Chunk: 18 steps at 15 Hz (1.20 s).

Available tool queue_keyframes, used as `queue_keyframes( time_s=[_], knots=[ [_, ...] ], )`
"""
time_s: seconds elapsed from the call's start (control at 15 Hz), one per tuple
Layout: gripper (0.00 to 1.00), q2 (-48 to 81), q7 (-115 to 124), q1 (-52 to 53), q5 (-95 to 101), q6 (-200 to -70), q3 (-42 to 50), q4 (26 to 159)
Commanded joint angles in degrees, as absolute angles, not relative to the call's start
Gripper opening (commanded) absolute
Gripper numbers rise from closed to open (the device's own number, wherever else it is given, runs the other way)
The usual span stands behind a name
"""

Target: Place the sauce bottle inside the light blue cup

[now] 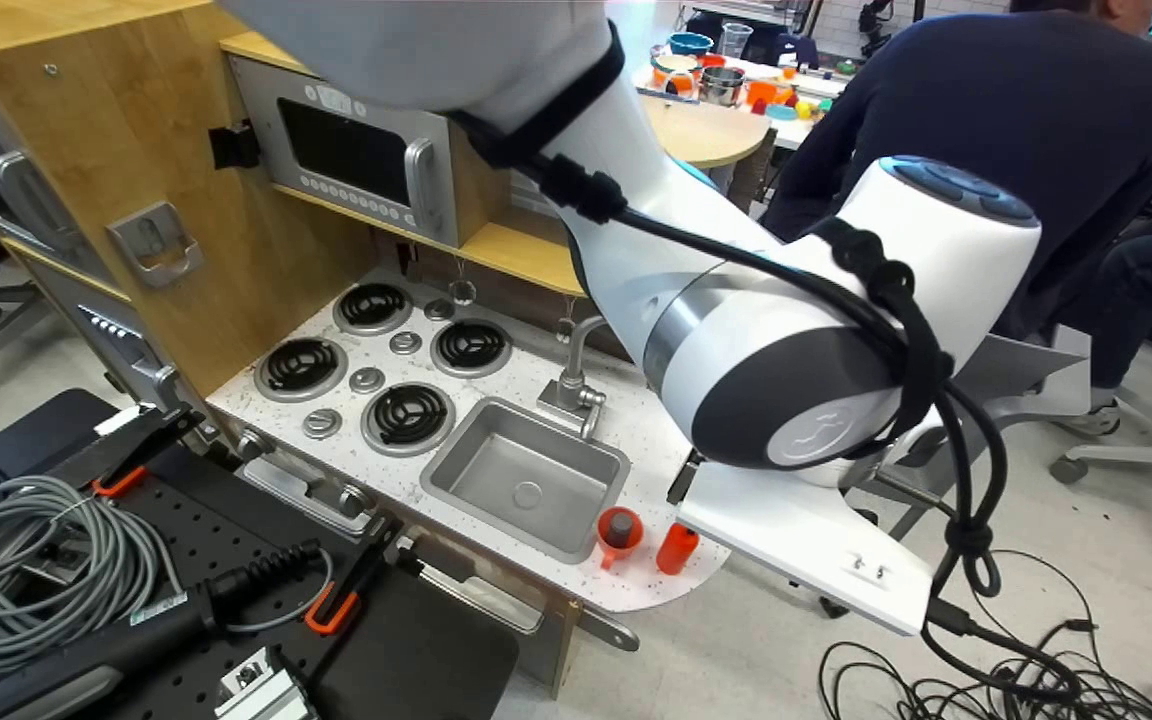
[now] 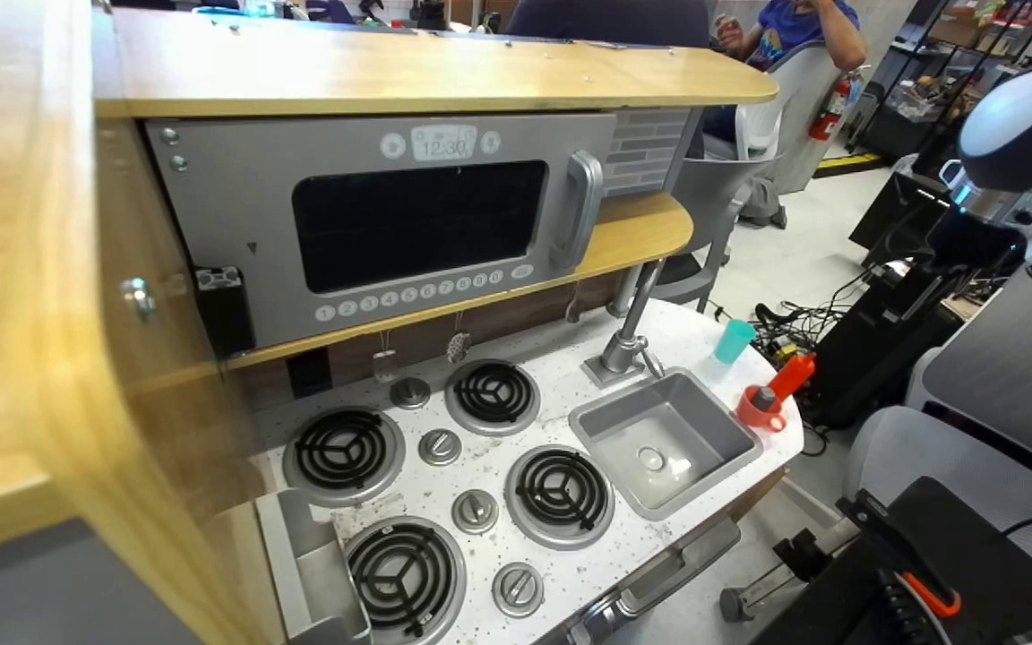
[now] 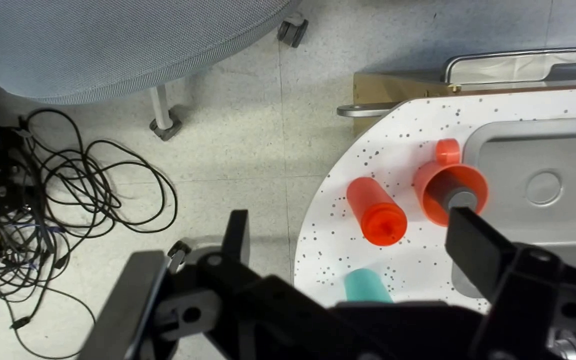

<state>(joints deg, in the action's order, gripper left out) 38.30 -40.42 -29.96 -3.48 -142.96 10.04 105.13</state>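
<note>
**Gripper spread wide, holding nothing**

In your wrist view the presumed sauce bottle, red, stands on the counter; the light blue cup, partly hidden, is near its six o'clock, a red mug just beside the bottle at about three o'clock. You seem to be at the pre-grasp step. Next, centre over the bottle and lower, staying clear of the mug.

The counter holds two cups, one red bottle, four burners.

A gray chair stands on pale tiled floor
</note>
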Motion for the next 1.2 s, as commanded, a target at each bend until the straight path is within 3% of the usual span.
queue_keyframes(
  time_s=[0.0,1.13],
  knots=[
    [1.0,42.36,-38.9,-31.39,-3.7,-141.26,8.64,100.46],
    [1.0,53.09,-31.19,-29.0,-0.97,-144.26,7.69,93.99]
  ],
)
